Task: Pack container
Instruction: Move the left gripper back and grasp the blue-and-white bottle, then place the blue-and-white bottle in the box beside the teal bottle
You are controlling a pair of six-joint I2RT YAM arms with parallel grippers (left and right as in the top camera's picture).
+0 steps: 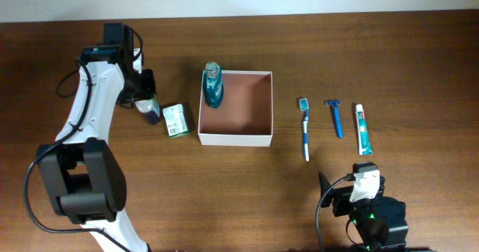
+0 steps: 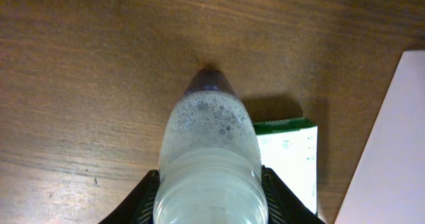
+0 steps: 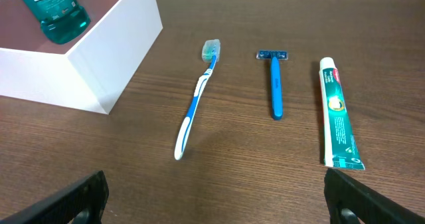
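The container (image 1: 234,139) is a square white box with a reddish-brown inside, mid-table; a teal mouthwash bottle (image 1: 213,86) stands in its far left corner and shows in the right wrist view (image 3: 56,11). My left gripper (image 1: 147,102), left of the box, is shut on a clear bottle of foamy liquid with a dark cap (image 2: 209,157). A small green-and-white carton (image 1: 175,120) lies between it and the box. My right gripper (image 1: 364,179) is open and empty near the front edge. A toothbrush (image 1: 304,127), a blue razor (image 1: 335,116) and a toothpaste tube (image 1: 362,128) lie right of the box.
The wooden table (image 1: 239,200) runs across the view. The box's white wall (image 2: 392,151) shows at the right edge of the left wrist view, beside the carton (image 2: 289,154).
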